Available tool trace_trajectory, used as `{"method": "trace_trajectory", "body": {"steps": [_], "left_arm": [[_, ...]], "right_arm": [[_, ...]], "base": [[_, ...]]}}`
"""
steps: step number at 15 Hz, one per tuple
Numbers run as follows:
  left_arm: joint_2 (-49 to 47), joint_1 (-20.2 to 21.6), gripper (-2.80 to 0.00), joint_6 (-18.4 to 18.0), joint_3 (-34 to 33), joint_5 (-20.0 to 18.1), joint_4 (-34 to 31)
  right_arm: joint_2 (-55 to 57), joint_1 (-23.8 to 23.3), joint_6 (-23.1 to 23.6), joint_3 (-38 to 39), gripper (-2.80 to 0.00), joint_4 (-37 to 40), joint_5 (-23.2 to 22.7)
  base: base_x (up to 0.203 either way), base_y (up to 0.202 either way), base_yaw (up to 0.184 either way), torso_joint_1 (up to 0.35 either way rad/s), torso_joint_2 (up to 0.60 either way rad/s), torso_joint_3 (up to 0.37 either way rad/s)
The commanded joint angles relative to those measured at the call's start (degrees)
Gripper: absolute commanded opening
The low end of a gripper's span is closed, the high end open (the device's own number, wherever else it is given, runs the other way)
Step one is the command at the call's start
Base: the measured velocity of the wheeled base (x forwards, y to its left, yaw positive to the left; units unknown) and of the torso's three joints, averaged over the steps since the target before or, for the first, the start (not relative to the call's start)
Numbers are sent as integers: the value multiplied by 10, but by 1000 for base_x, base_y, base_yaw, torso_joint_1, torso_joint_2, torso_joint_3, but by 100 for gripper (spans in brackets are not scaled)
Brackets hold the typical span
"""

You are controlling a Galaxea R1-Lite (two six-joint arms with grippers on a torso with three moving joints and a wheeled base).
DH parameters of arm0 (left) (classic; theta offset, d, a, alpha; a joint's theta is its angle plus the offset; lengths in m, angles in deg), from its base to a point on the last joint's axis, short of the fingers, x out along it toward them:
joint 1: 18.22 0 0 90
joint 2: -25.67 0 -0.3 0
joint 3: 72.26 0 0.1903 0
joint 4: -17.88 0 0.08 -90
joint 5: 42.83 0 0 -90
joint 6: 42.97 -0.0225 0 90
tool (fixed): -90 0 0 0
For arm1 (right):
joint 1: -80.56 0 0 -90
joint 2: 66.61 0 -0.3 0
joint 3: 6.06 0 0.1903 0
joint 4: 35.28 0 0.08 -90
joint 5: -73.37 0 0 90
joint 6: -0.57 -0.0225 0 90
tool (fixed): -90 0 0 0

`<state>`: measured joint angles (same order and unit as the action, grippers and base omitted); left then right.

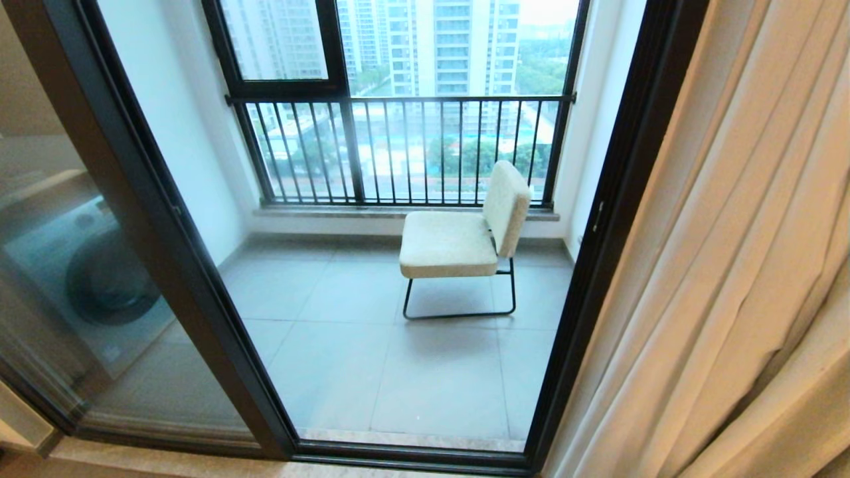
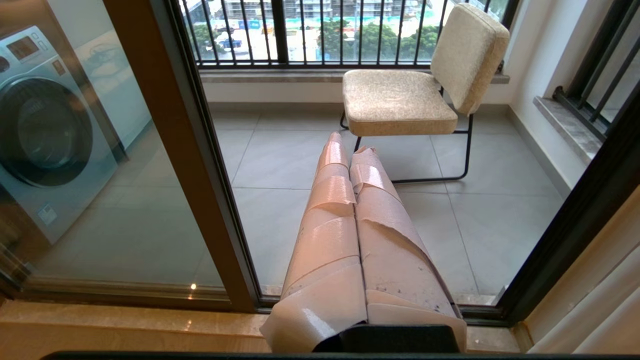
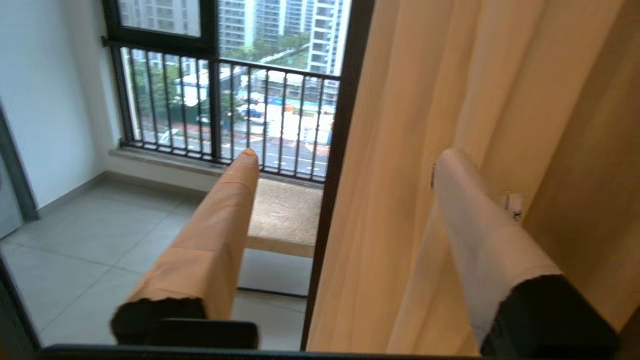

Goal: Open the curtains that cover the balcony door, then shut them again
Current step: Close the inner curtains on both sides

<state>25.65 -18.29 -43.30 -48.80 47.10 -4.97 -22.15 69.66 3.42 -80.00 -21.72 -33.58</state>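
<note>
The curtains are hanging gathered at the balcony door's right edge; the right end effector is gaping wide beside them, closing yet undone.

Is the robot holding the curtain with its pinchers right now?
No. The right gripper is open in front of the curtains, fingers apart, pinching nothing. The left gripper is shut and empty.

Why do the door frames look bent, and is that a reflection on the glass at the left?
Head view: the wide lens bows the balcony door frame. The washing machine looks hazy behind reflective glass. Left wrist view: a glare spot on the sill. Right wrist view: soft daylight warms the curtains.
</note>
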Motion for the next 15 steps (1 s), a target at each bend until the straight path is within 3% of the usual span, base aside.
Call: {"method": "trace_trajectory", "body": {"steps": [1, 8, 15], "left_arm": [[0, 0, -280, -1, 0, 0, 0], [0, 0, -280, 0, 0, 0, 0], [0, 0, -280, 0, 0, 0, 0]], "right_arm": [[26, -18, 1, -22, 0, 0, -1], [96, -94, 5, -108, 0, 8, -1], [163, -101, 7, -169, 0, 0, -1]], "base": [[0, 0, 0, 0, 0, 0], [0, 0, 0, 0, 0, 0], [0, 0, 0, 0, 0, 0]]}}
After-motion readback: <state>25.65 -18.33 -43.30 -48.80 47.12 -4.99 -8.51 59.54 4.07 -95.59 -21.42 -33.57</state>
